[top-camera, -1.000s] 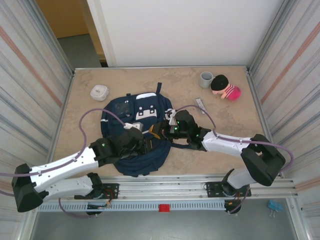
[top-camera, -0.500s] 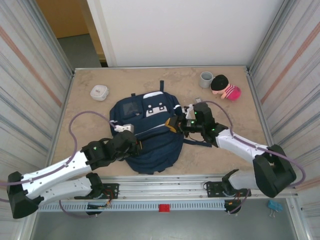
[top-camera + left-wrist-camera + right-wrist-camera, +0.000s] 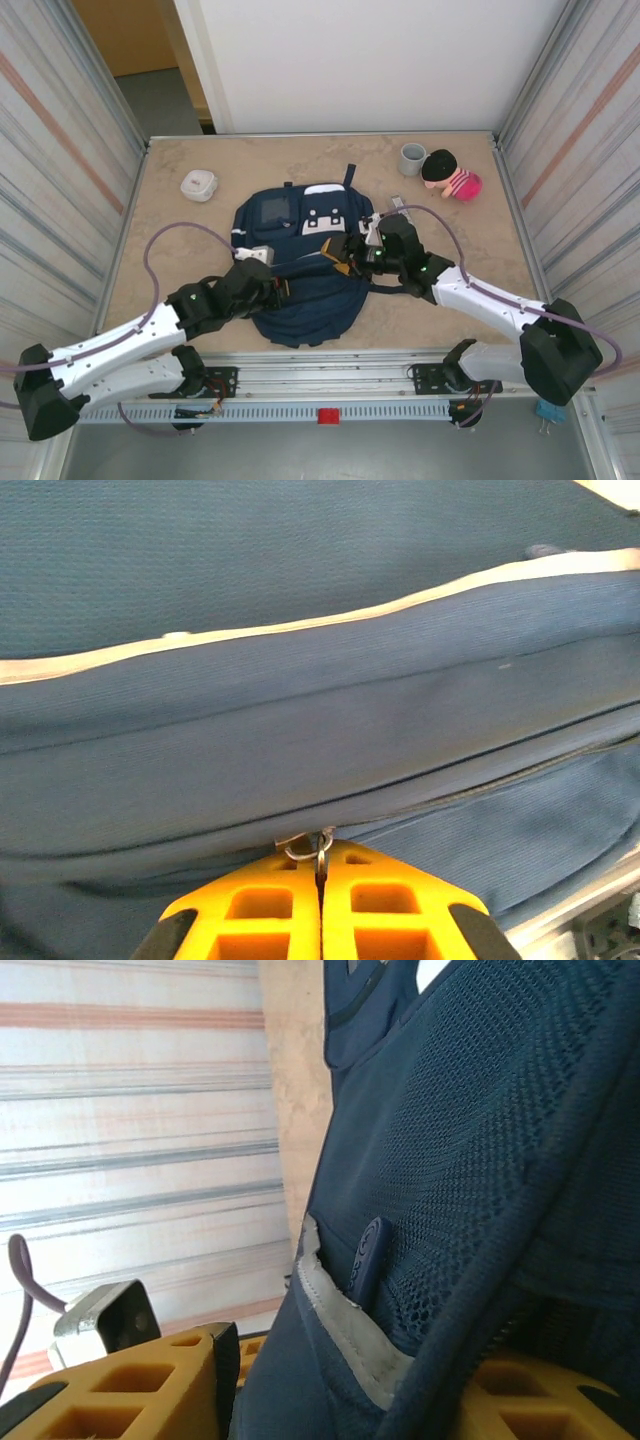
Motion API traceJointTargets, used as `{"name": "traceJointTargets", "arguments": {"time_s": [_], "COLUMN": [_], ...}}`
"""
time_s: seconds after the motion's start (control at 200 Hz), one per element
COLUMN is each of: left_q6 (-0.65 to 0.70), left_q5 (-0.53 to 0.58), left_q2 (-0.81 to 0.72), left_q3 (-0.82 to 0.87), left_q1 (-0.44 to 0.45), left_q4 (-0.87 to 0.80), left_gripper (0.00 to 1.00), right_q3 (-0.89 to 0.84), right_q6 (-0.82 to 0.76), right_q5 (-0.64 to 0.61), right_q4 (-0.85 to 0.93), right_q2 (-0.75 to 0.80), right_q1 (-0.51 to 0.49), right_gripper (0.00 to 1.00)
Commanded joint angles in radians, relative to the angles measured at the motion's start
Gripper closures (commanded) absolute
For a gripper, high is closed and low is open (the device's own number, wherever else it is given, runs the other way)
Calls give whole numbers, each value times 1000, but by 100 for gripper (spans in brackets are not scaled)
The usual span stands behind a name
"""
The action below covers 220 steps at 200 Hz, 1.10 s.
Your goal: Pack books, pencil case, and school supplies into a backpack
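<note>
The navy backpack [image 3: 300,300] lies flat mid-table, white patches [image 3: 322,215] on its front pocket facing up. My left gripper [image 3: 284,290] sits at its left side, shut on the metal zipper pull [image 3: 319,844] at a seam under the pale stripe [image 3: 300,630]. My right gripper [image 3: 338,252] is at the backpack's right edge. Its fingers [image 3: 140,1385] stand apart, and mesh fabric with a grey-trimmed edge [image 3: 350,1315] lies between them. A narrow pale bar [image 3: 396,204] peeks out beside the right arm. Books and pencil case are out of view.
A rounded white box [image 3: 198,185] sits at the back left. A grey cup [image 3: 412,158] and a small doll in pink stripes [image 3: 452,176] stand at the back right. Corrugated walls close in both sides; bare table lies around the backpack.
The backpack has slid right and toward the back. My left gripper has closed on the zipper pull. My right gripper's jaws have spread apart on the fabric.
</note>
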<state>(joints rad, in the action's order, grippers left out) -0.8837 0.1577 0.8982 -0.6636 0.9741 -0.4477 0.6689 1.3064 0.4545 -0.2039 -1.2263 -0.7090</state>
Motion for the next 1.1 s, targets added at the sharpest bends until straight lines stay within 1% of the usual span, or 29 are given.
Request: {"name": "traceJointTargets", "arguments": {"time_s": [0.0, 0.125, 0.14, 0.22, 0.291, 0.341, 0.456, 0.541, 0.611, 0.661, 0.722, 0.752, 0.777, 0.822, 0.867, 0.887, 0.917, 0.952, 0.987, 1.042, 1.097], "left_q6": [46, 48, 48, 44, 30, 22, 8, 4, 8, 18, 30, 37, 41, 51, 60, 64, 69, 76, 81, 87, 99], "left_q5": [-56, -69, -70, -52, -9, 29, 95, 96, 72, 42, 18, 9, 0, -17, -31, -36, -41, -46, -55, -66, -86], "left_q2": [7, 10, 8, -1, -18, -37, -104, -160, -189, -193, -181, -167, -155, -132, -110, -102, -88, -78, -71, -66, -67], "left_q3": [-11, -13, -13, -12, -11, -7, 27, 68, 101, 115, 116, 111, 106, 96, 81, 79, 71, 66, 63, 58, 61], "left_q1": [-3, -2, -2, -3, -2, -4, -14, -41, -62, -71, -73, -74, -74, -73, -73, -74, -74, -73, -73, -74, -74], "left_q4": [128, 138, 137, 111, 55, 10, -65, -67, -29, 15, 66, 84, 99, 120, 130, 131, 133, 136, 140, 152, 178], "left_gripper": [100, 100, 100, 100, 100, 100, 100, 100, 100, 100, 100, 100, 100, 100, 100, 100, 100, 100, 100, 100, 100], "right_q3": [-2, 5, 6, 18, 16, 10, 4, 12, 28, 44, 61, 61, 60, 61, 76, 88, 109, 137, 158, 179, 183], "right_q6": [50, 66, 64, 36, -1, -30, -118, -198, -219, -228, -225, -213, -204, -201, -239, -270, -325, -387, -441, -522, -608], "right_q5": [-57, -59, -58, -46, -34, -17, 34, 81, 153, 188, 194, 189, 184, 166, 126, 97, 46, -33, -92, -147, -174], "right_q4": [-109, -146, -146, -112, -53, 2, 165, 268, 296, 313, 323, 319, 315, 330, 397, 445, 522, 608, 668, 705, 684], "right_q2": [-35, -77, -79, -78, -51, -17, 83, 136, 145, 143, 149, 157, 166, 190, 225, 230, 278, 309, 337, 369, 389], "right_q1": [-43, -55, -55, -45, -18, 19, 132, 224, 277, 291, 287, 279, 271, 259, 253, 252, 250, 248, 242, 228, 201], "right_gripper": [51, 52, 55, 79, 88, 91, 91, 88, 81, 69, 51, 45, 43, 42, 42, 41, 41, 40, 40, 40, 38]}}
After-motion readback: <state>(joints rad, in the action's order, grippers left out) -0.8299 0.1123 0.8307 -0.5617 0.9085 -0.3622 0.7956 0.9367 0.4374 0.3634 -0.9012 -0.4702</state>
